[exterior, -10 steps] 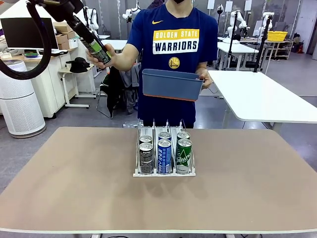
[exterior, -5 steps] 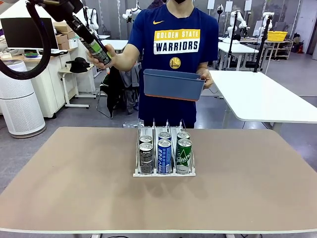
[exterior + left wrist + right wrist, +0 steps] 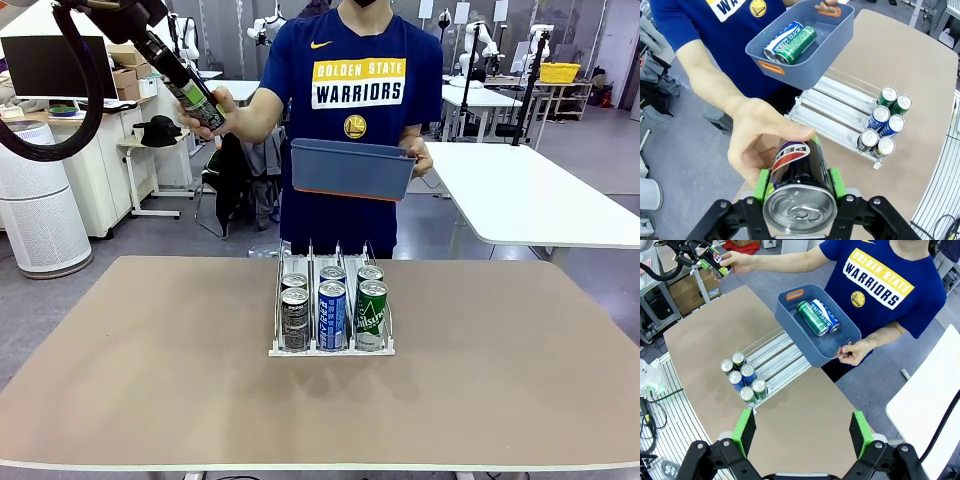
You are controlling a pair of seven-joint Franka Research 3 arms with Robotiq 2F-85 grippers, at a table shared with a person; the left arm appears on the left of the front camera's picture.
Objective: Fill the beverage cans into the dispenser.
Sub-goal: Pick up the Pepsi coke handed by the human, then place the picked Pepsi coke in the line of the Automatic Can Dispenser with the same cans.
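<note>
Up beyond the far left of the tabletop [image 3: 150,380], the left tool [image 3: 799,182] pinches a slim black aluminium can [image 3: 797,162] that a person's hand [image 3: 757,142] also holds, well above the clear-plastic dispenser [image 3: 832,105], while the right tool [image 3: 802,432] gapes empty.

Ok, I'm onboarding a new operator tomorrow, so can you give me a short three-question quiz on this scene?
1. True or false: the left gripper is shut on a black Pepsi can that the person's hand also grasps.
2. How many cans stand in the dispenser? A) four B) six C) eight
3. Fill in: the blue tub that the person holds up carries ___ lying cans.

Key: 1 true; 2 B; 3 two.
</note>
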